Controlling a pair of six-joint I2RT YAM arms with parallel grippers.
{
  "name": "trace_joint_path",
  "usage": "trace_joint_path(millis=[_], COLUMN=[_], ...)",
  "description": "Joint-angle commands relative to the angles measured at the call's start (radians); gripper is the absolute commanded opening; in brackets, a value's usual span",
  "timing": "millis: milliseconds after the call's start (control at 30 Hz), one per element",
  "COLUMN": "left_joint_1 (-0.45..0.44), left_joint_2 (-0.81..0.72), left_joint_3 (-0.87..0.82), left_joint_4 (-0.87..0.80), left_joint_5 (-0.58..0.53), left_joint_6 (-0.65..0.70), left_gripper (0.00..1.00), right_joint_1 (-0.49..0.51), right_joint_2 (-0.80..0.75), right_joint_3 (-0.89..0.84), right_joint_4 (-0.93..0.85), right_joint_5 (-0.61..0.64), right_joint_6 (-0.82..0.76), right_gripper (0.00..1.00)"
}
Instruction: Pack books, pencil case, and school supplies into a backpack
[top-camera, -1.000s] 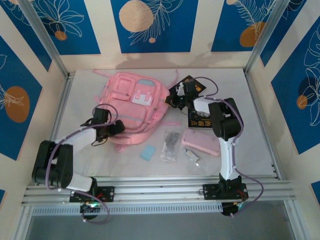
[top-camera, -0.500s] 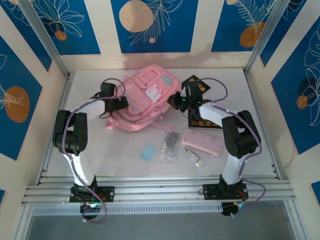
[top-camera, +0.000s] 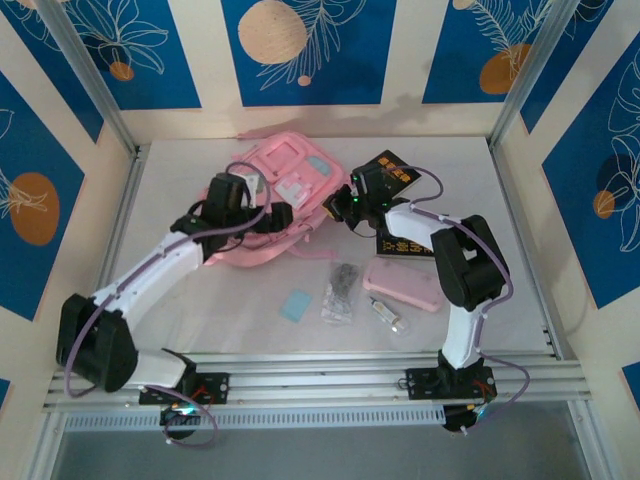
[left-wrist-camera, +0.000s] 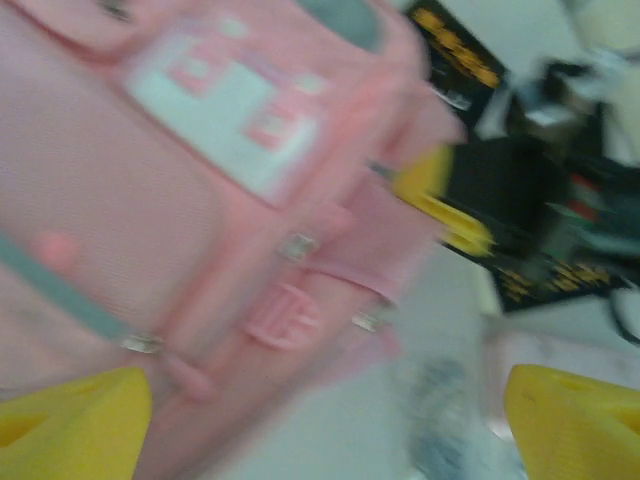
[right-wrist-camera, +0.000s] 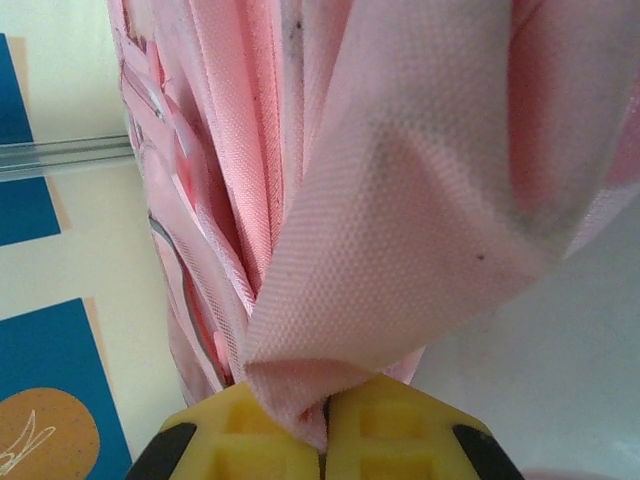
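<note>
The backpack (top-camera: 300, 165) lies front face up at the far middle of the bench (top-camera: 230, 310), its top close to the far edge. Its long axis runs from near-left to far-right. Open bench remains to its left and at the near-left. The right hand (right-wrist-camera: 322, 415) is pressed together, pinching pink fabric at the backpack's right side. The left hand (left-wrist-camera: 320, 420), fingers spread and empty, hovers over the backpack's near portion. Half a second ago it stood at the backpack's left end.

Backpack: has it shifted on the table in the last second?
Yes. The backpack has pulled back toward the far wall: the gap between its near edge and the light blue pad, which stayed put, is wider.
</note>
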Motion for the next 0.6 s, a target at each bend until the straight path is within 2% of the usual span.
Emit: trace_joint_path(millis=[0,233,567], left_joint_1=[-0.060,-0.175,-0.192], left_joint_2=[-0.005,0.074,0.294], left_joint_3=[-0.114,-0.269,-0.267], left_joint_4=[0.158,0.490,0.681], left_joint_5=[0.047,-0.020,-0.145], left_joint_6=[-0.116,-0.209,-0.186], left_gripper=[0.84,0.71,0.64], right_joint_1=[0.022,0.028,0.027], right_joint_2=[0.005,-0.021,-0.059], right_joint_3=[0.051,0.050,0.009], right_joint_4=[0.034,0.032,0.057], right_joint_5=[-0.039,-0.052,-0.068], right_joint_6=[0.065,0.087,0.114], right_gripper=[0.00,0.00,0.00])
